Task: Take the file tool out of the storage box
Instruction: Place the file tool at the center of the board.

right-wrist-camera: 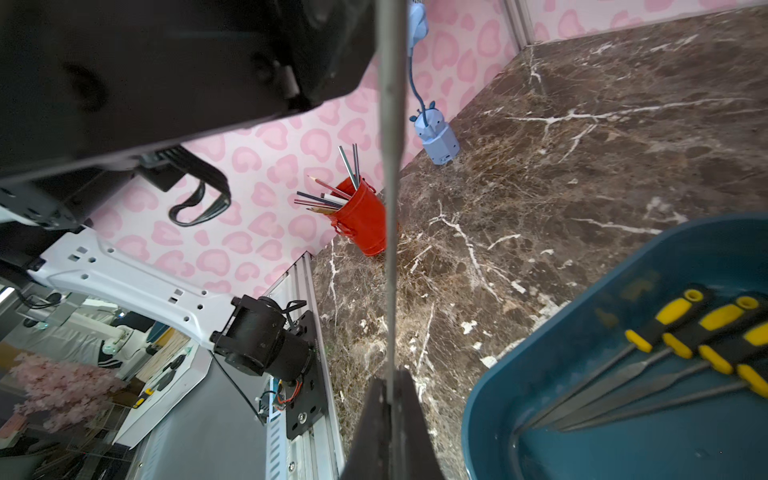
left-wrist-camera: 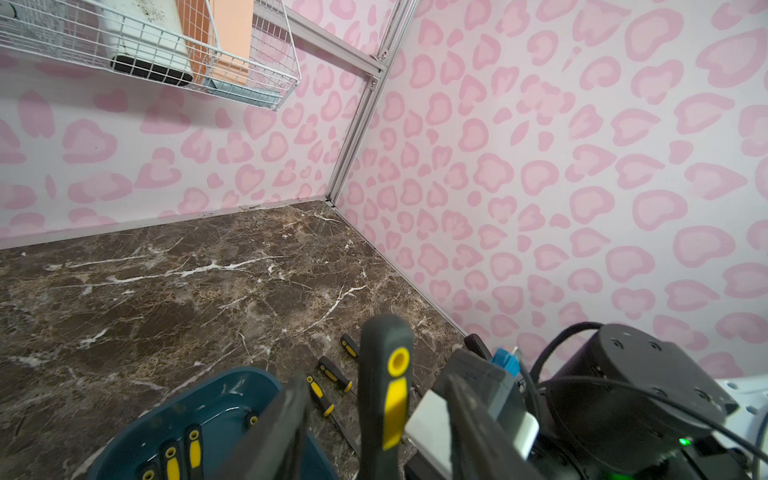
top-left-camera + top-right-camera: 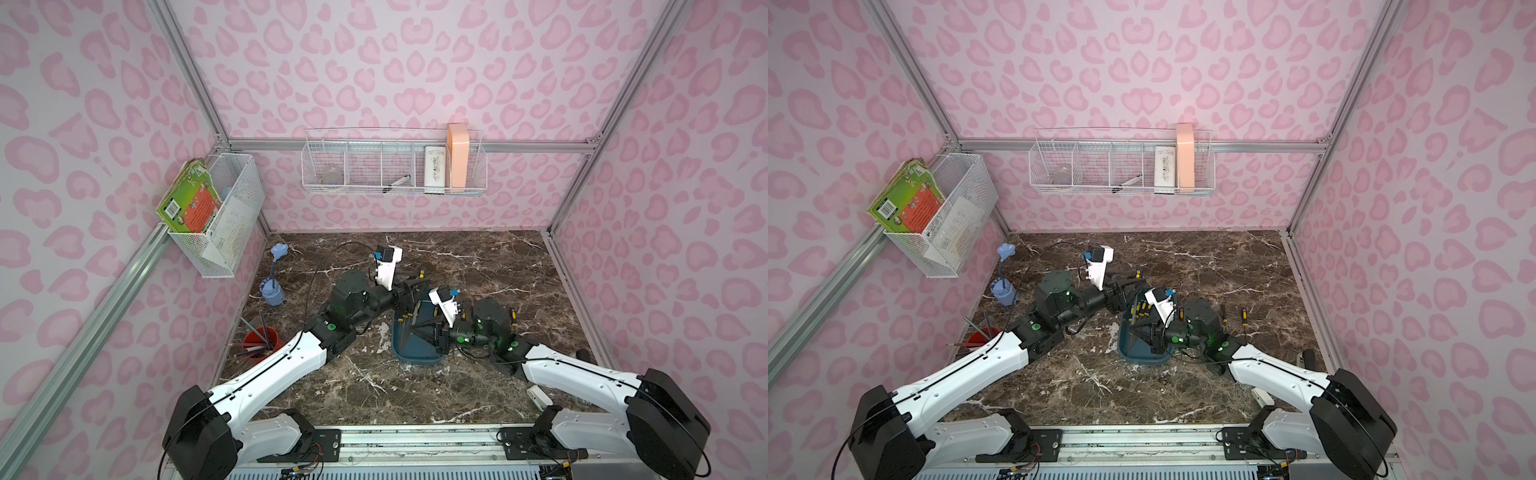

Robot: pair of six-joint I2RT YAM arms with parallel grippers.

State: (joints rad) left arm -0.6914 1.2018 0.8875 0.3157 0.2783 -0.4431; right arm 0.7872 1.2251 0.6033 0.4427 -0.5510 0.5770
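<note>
**File tool (image 1: 390, 166) held above the bench (image 3: 457, 266)**

The brown marble bench carries the teal storage box (image 3: 415, 353), just beside and below the right fingers (image 1: 374, 424). Those fingers are pressed together on the file tool's grey blade. The left fingers (image 2: 291, 415) stand spread, with gaps either side of its black-and-yellow handle. More files (image 1: 685, 332) lie in the box, and three loose files (image 2: 334, 374) lie on the bench beyond the left fingers.

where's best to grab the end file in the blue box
Likely its thick black-and-yellow handle, from above, jaws across it: the blade is thin and lies along the storage box floor, and the handle's outer side is free.
</note>
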